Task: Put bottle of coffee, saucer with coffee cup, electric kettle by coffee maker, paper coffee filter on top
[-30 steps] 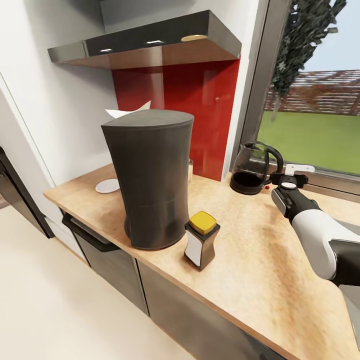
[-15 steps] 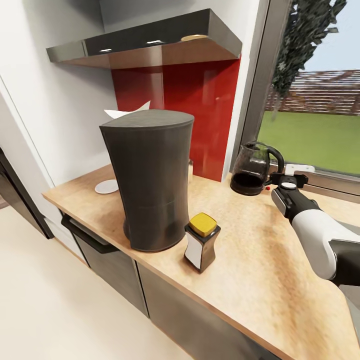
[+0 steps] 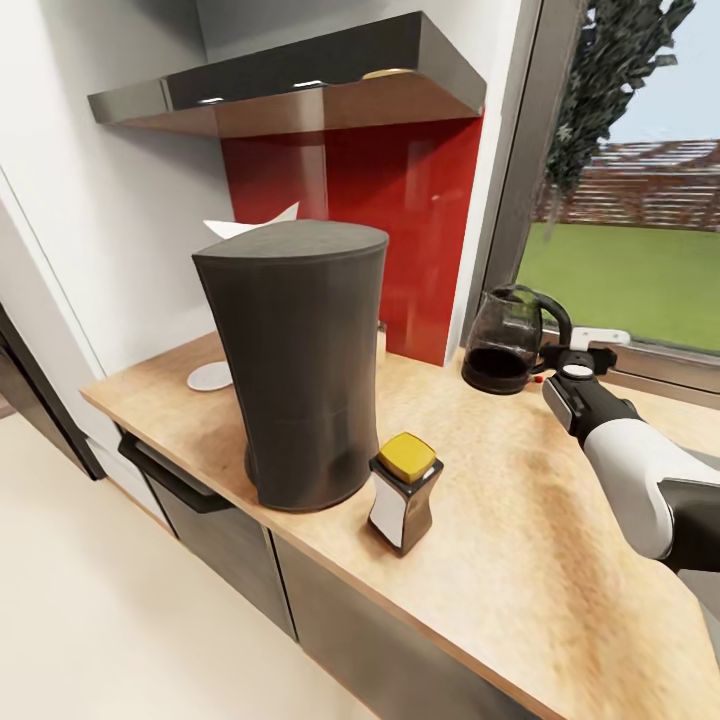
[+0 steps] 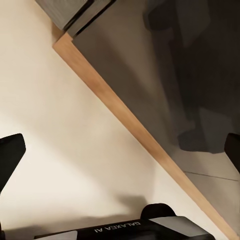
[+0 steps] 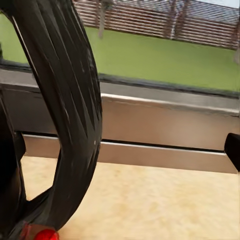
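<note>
Just beyond your right gripper (image 3: 578, 357), the electric kettle (image 3: 505, 340) stands on the kitchen countertop (image 3: 520, 500) against the window sill, its black handle turned toward the fingertips and almost touching them. From the right wrist camera that handle (image 5: 70, 115) arches close in front of the lens, with the kettle's red switch (image 5: 37, 234) at its foot; one black fingertip (image 5: 232, 150) shows off to the side, clear of the handle, so your right gripper is spread wide and grips nothing.

Well away from that hand, toward your left along the counter, the coffee maker (image 3: 300, 360) stands upright with its rounded back to you. The paper coffee filter (image 3: 250, 222) pokes up behind its top edge. The bottle of coffee (image 3: 403, 492) stands just beside the machine's base, on the side nearer your right arm. The saucer (image 3: 210, 376) lies flat on the worktop past the machine, farthest from the gripper. Above, the kitchen shelf (image 3: 300, 85) juts out from the wall over a red backsplash (image 3: 400, 220).

Your left gripper (image 4: 120, 150) hangs low, looking at the pale floor (image 4: 65, 150) and the grey drawer fronts (image 4: 135, 60); its two dark fingertips (image 4: 10, 155) sit far apart, so it is open and empty.
</note>
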{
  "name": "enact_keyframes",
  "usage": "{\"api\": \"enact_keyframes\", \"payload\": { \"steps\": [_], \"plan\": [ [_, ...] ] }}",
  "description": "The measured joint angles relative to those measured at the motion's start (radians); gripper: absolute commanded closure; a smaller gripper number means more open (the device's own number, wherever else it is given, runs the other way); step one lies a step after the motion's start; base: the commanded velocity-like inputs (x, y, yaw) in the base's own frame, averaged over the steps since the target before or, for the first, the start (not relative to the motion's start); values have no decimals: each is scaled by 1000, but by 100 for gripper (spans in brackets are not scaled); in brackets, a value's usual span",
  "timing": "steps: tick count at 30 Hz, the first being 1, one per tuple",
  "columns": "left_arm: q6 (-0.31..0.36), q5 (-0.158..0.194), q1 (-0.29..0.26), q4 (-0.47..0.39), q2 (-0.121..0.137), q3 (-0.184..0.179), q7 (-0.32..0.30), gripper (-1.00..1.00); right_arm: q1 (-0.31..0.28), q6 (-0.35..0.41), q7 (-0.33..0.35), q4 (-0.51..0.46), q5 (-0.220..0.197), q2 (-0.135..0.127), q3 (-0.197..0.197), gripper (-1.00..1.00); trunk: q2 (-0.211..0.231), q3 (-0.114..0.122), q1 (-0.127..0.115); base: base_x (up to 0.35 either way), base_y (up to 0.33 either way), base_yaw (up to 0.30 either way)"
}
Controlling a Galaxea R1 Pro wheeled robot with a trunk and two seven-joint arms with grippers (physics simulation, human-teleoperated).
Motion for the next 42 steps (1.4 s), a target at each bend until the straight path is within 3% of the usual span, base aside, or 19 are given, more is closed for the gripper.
{"api": "enact_keyframes", "payload": {
  "steps": [28, 29, 42],
  "plan": [
    [0, 0, 0, 0, 0, 0, 0, -100, 0, -28, 0, 2, 0, 0, 0, -100, 0, 0, 0, 11, 0, 0],
    [0, 0, 0, 0, 0, 0, 0, -100, 0, -28, 0, 2, 0, 0, 0, 100, 0, 0, 0, 0, 0, 0],
    [0, 0, 0, 0, 0, 0, -1, -100, 0, -28, -2, 3, 10, 0, 1, 100, 0, 0, 0, 0, 0, 0]
  ]
}}
